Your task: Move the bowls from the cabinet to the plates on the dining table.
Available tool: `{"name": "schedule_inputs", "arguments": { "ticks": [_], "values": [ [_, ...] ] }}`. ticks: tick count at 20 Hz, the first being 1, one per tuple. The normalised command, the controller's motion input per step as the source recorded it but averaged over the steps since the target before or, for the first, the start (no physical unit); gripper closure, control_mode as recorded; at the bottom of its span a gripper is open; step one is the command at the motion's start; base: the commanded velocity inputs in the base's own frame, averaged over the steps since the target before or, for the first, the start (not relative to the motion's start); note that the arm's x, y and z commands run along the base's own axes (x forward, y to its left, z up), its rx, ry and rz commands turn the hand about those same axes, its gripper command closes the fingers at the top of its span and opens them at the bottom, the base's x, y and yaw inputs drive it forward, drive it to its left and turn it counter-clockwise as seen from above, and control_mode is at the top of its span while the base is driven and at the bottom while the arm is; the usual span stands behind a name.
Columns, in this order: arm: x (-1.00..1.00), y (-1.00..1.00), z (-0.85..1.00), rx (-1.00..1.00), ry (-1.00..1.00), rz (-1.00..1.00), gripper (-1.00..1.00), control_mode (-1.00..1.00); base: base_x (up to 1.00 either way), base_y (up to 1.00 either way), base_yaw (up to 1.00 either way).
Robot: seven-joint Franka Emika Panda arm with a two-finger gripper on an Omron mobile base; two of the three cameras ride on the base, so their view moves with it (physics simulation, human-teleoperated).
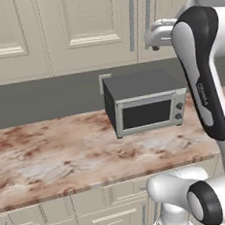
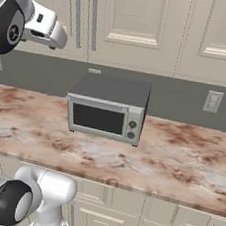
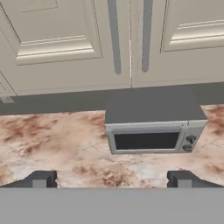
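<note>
While the cabinet (image 3: 65,48) above the microwave (image 3: 151,127) is shut — bowls presumably hidden inside — gripper (image 3: 111,179) hangs with jaws wide apart; I'd expect rigid, slick, chip-prone bowls — pinch the rim.

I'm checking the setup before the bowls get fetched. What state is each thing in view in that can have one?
cabinet: both doors shut, bar handles side by side at the seam.
microwave: door shut, window dark, standing upright on the counter.
end effector: open, holding nothing, apart from the cabinet and facing it.
wall outlet: nothing plugged in.
</note>
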Motion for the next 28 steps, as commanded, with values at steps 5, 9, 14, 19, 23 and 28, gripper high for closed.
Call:
{"name": "schedule_inputs", "arguments": {
  "ticks": [5, 9, 14, 19, 23, 28],
  "values": [
    [0.36, 0.06, 0.00, -0.02, -0.05, 0.00, -1.00, -1.00, 0.00, 0.00, 0.00],
    [0.26, 0.00, 0.00, -0.03, -0.05, -0.01, -1.00, -1.00, 0.00, 0.00, 0.00],
    [0.21, 0.00, 0.00, -0.01, -0.01, -0.02, -1.00, -1.00, 0.00, 0.00, 0.00],
    [0.22, 0.00, 0.00, 0.00, 0.00, -0.02, -1.00, -1.00, 0.00, 0.00, 0.00],
    [0.24, 0.00, 0.00, 0.00, 0.00, -0.02, -1.00, -1.00, 0.00, 0.00, 0.00],
    [0.22, 0.00, 0.05, 0.00, 0.00, -0.01, -1.00, -1.00, 0.00, 0.00, 0.00]
  ]
}}
